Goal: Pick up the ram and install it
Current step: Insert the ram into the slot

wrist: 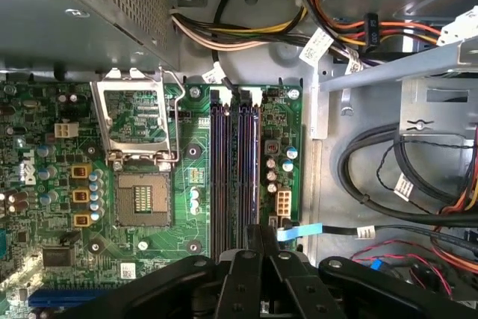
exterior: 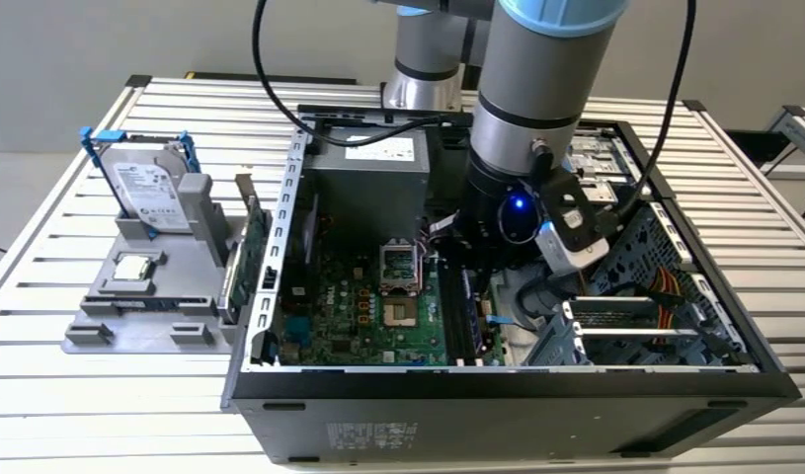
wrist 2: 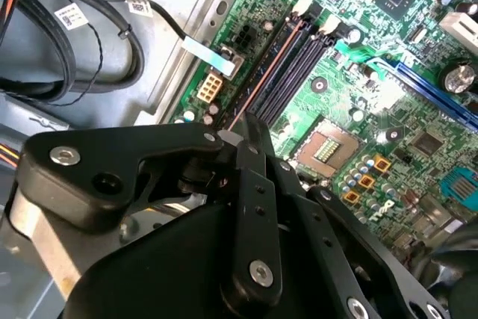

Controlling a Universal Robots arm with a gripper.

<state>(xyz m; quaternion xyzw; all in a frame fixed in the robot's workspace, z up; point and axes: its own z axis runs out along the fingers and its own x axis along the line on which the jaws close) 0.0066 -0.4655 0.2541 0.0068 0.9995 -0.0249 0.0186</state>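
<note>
Exterior view: at its left, a grey holder (exterior: 138, 326) on the slatted surface (exterior: 99, 415) carries an upright hard drive (exterior: 152, 188) and a small square processor (exterior: 136, 265), with a green board (exterior: 255, 252) standing on edge between the holder and the open computer case (exterior: 508, 383). Further right, inside the case, lies the motherboard (exterior: 356, 306) with its bare processor socket (exterior: 398, 262), and right of that the arm (exterior: 534, 89) reaches down into the case. In both wrist views the tool (wrist 2: 237, 134) (wrist: 258, 231) sits low over the bank of memory slots (wrist: 228, 162), its fingers drawn together on the near end of the ram (wrist 2: 263, 76) (wrist: 258, 169). The ram stands on edge along the slot nearest the case wall and runs straight away from the fingertips towards the far latches, beside the socket. How deeply it is seated cannot be told.
</note>
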